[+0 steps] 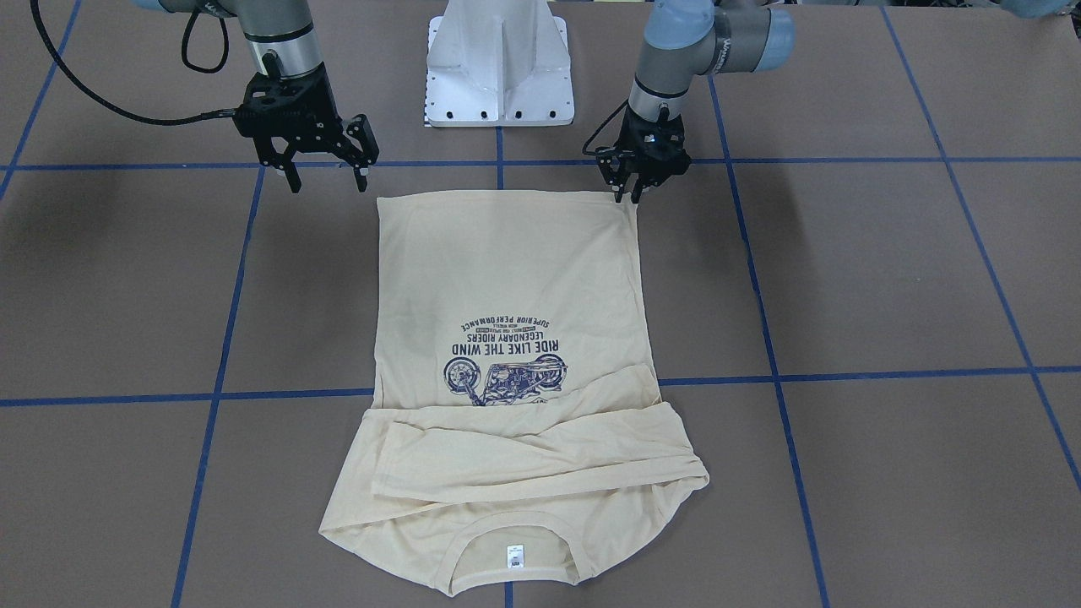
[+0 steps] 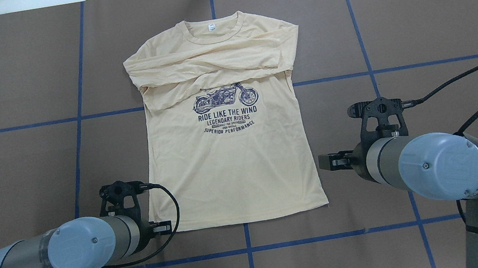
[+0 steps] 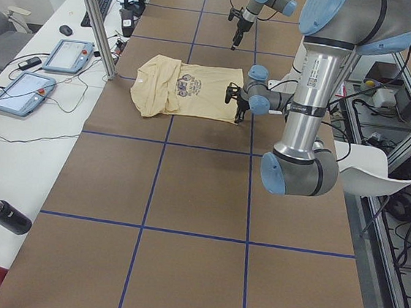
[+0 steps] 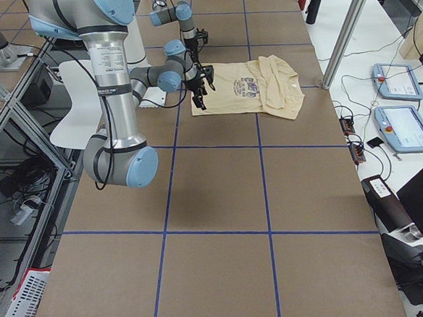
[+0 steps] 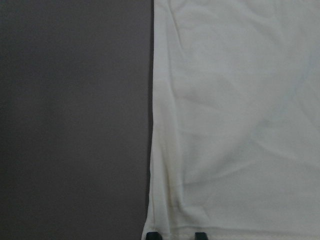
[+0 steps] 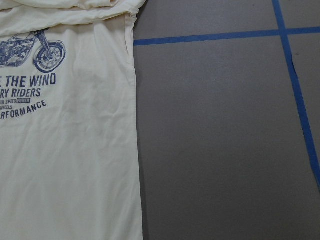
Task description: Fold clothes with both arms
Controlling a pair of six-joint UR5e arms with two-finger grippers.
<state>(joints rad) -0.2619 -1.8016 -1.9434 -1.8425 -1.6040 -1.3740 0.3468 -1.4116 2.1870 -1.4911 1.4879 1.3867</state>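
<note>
Risk starts at the left gripper (image 1: 629, 196), jaws narrowly apart at the hem corner: it may catch only one layer. Shirt (image 2: 229, 164) lies flat on the table (image 2: 9, 165), sleeves crossed. Right gripper (image 1: 328, 184), jaws wide apart, hangs beside the hem; an uneven lift would skew the fold.

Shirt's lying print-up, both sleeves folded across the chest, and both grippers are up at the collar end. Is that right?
Not quite: both grippers are at the hem end, opposite the collar. The exterior front-facing view shows the left gripper at one hem corner of the T-shirt, the right gripper just off the other. The rest holds.
</note>
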